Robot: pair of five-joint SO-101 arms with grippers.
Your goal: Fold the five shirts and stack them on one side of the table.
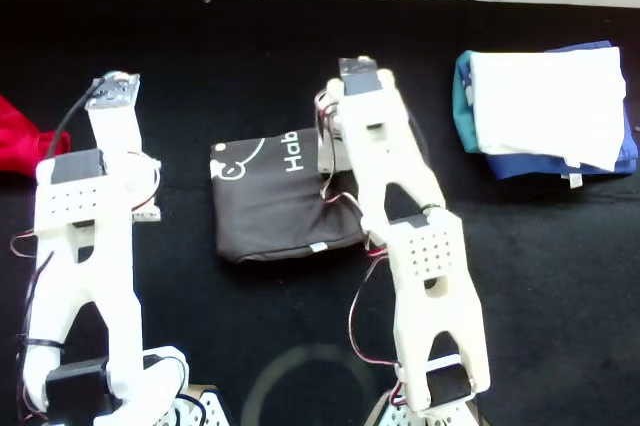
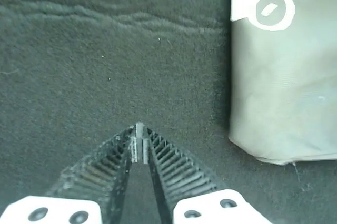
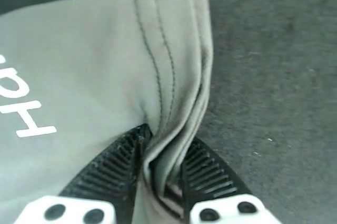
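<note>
Pointing almost straight down, the right jaws clamp the black shirt [image 1: 270, 208] by its edge; the left jaws sit closed, empty.

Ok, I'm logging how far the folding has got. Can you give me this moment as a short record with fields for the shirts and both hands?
black shirt: folded, in the middle of the table
stacked: white shirt on top of blue shirt, teal shirt edge showing under them, at the right of the high view
red shirt: bunched at the left edge, not folded
left hand: shut, empty, over bare table beside the black shirt
right hand: shut on the black shirt's folded edge
</note>
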